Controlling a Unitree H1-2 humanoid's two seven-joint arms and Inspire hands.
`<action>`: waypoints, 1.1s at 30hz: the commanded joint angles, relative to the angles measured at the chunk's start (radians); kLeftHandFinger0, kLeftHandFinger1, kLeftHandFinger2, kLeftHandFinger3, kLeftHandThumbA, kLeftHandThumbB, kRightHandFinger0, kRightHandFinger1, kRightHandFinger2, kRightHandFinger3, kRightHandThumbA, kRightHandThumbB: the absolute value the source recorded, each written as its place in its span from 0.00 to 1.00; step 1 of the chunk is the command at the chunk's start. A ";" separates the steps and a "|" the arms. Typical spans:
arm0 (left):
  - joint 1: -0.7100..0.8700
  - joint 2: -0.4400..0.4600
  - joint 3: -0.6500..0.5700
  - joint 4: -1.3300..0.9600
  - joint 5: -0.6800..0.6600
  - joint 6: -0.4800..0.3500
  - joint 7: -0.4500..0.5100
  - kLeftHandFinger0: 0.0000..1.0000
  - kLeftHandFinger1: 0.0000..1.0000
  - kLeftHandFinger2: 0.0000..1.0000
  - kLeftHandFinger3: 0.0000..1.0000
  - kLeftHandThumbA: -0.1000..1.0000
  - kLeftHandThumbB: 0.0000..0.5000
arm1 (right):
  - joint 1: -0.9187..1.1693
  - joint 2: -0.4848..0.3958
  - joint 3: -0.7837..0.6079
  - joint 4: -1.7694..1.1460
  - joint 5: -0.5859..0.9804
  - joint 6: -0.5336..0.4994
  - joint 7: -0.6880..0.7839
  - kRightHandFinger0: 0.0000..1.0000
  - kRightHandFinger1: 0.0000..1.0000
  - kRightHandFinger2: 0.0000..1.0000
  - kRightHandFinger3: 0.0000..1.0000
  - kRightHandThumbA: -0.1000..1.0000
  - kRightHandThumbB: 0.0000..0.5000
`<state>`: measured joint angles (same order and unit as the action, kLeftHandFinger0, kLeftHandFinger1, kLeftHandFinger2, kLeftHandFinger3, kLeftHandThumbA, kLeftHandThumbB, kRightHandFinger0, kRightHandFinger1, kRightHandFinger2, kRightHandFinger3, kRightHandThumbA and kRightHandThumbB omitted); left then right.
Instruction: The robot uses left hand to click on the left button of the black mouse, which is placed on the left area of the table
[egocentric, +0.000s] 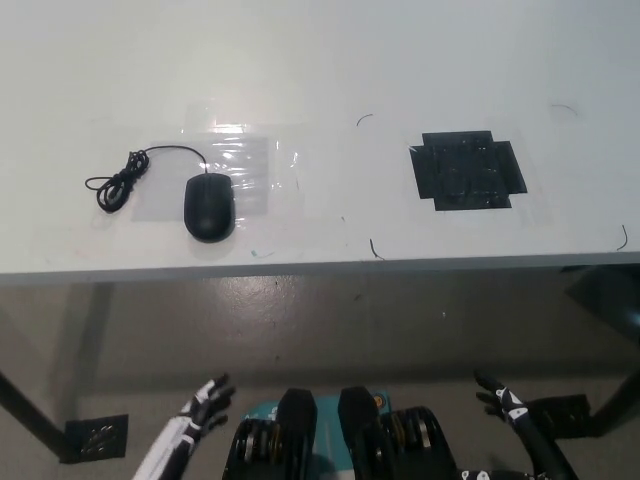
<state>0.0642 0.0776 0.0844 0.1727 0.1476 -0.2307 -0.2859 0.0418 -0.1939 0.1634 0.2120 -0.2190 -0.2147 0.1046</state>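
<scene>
Going from left to right, the coiled cable (118, 185) lies at the far left of the white table (320, 60), and the black mouse (209, 205) sits just beside it, near the front edge, on a clear plastic sheet (235, 165). Its long axis runs front to back, with the button end and cord pointing away from the robot and the rounded rear toward the table edge. Below the table at lower left, the white left hand (203, 405) is empty with its fingers spread. To click well, it should rise over the table edge, approach from the mouse's rear, and press down with one fingertip on the far left portion, lightly enough not to slide the mouse on the slick sheet. Further right lies a patch of black tape (468, 170). The black right hand (500, 398) rests low at lower right, fingers apart.
</scene>
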 joint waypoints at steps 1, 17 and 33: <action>-0.020 -0.004 0.014 -0.007 0.036 -0.144 0.135 1.00 1.00 1.00 1.00 1.00 0.38 | -0.037 0.010 0.003 -0.029 -0.025 -0.053 -0.027 1.00 1.00 1.00 1.00 1.00 0.41; -0.010 0.012 -0.018 -0.010 0.033 -0.124 0.165 1.00 1.00 1.00 1.00 1.00 0.28 | -0.046 0.006 0.002 -0.025 -0.025 -0.062 -0.017 1.00 1.00 1.00 1.00 1.00 0.43; -0.017 0.023 -0.041 -0.014 0.024 -0.106 0.181 1.00 1.00 1.00 1.00 1.00 0.21 | -0.053 0.006 0.000 -0.034 -0.020 -0.051 -0.009 0.94 1.00 1.00 1.00 1.00 0.45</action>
<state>0.0526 0.0874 0.0513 0.1794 0.1738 -0.3106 -0.1347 0.0126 -0.1868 0.1633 0.2102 -0.2395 -0.2274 0.1014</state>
